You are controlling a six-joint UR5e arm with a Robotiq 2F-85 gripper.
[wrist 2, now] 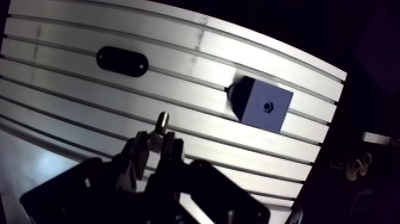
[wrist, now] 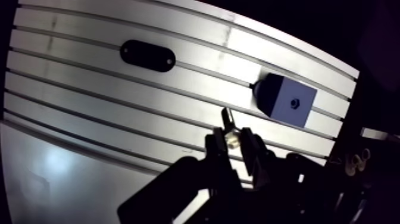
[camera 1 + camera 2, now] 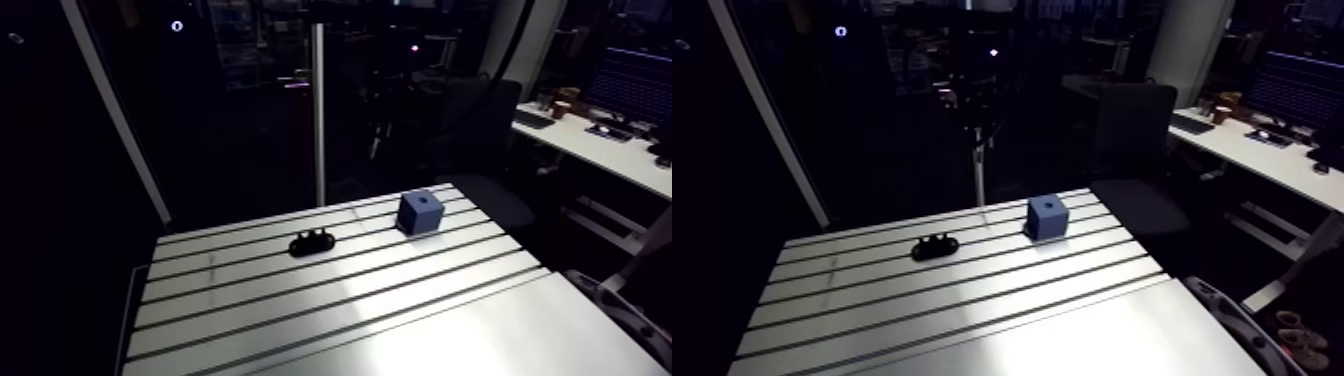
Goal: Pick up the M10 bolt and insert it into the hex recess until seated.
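Two-finger gripper [image 1: 153, 148] clamped on silvery M10 bolt [image 1: 161, 121], tip protruding beyond fingers, probably for insertion. Blue cube block [image 3: 421, 212] right of centre in arm view, hex recess [image 1: 267, 107] facing up; black oval holder [image 3: 311, 242] mid-frame.

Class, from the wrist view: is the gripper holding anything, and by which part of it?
Yes. The gripper is shut on the bolt, pinching one end between its fingers; the rest of the bolt sticks out past the fingertips.

Dim room: a dark office chair [image 3: 1132, 120] beside a white table [image 3: 1262, 160] with a lit screen [image 3: 1302, 90]; a metal post [image 3: 319, 110] behind the desk [image 3: 350, 300].
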